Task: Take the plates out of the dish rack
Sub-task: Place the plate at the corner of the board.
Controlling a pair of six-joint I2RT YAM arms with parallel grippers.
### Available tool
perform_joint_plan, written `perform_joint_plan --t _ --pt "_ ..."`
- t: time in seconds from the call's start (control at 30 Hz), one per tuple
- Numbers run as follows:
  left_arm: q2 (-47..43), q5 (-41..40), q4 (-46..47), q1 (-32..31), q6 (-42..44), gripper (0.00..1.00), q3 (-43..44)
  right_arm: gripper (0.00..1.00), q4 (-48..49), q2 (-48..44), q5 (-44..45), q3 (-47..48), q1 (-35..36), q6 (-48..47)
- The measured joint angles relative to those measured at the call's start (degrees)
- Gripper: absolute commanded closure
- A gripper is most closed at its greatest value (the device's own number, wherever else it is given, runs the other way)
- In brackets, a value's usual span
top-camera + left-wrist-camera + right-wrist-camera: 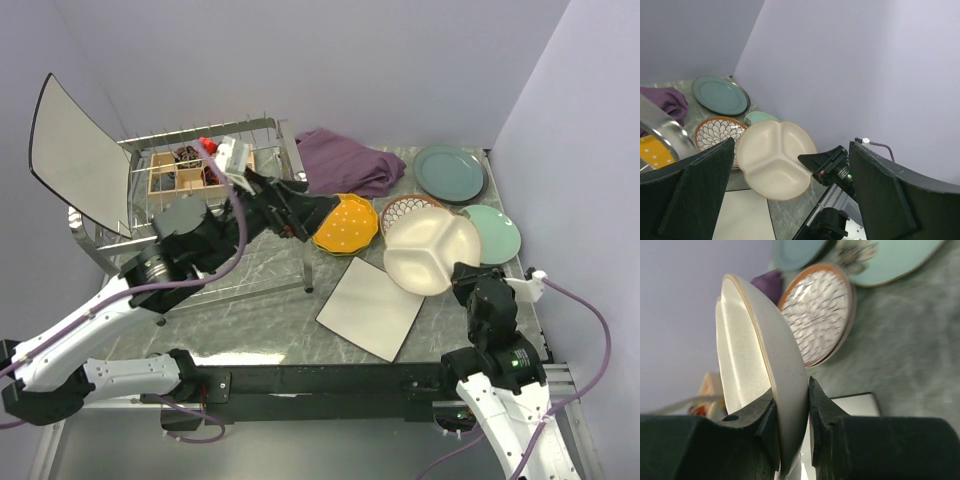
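My right gripper (792, 425) is shut on the rim of a round cream divided plate (750, 355), pinched between both fingers and held tilted over the right side of the table (432, 250). My left gripper (308, 215) stands wide open with nothing between its fingers (700, 195), just left of the orange dotted plate (347, 225). The silver wire dish rack (200, 250) is at the left, with a large white square plate (75, 150) leaning at its far left end. Another white square plate (370, 307) lies flat on the table.
A brown-patterned plate (405, 208), a teal plate (450, 172) and a light green plate (495, 232) lie at the back right. A purple cloth (345, 160) is bunched behind the orange plate. A small wooden box (185, 170) sits in the rack.
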Motion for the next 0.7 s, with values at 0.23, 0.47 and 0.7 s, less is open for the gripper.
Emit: perform_joint_plan --t 0.23,0.47,0.7 --pt "-3.9 -0.6 0.1 0.0 0.4 0.01 -4.3 1.00 -14.1 2.2 13.5 6.0 0.0 3.5" --pt "-4.2 -1.2 -1.0 0.0 1.4 0.01 -8.3 1.00 -28.2 -1.3 21.6 6.7 0.0 11.2" --pt "-7.6 -1.1 0.2 0.0 1.2 0.01 -12.7 1.00 -38.1 -1.1 21.9 6.4 0.0 19.3"
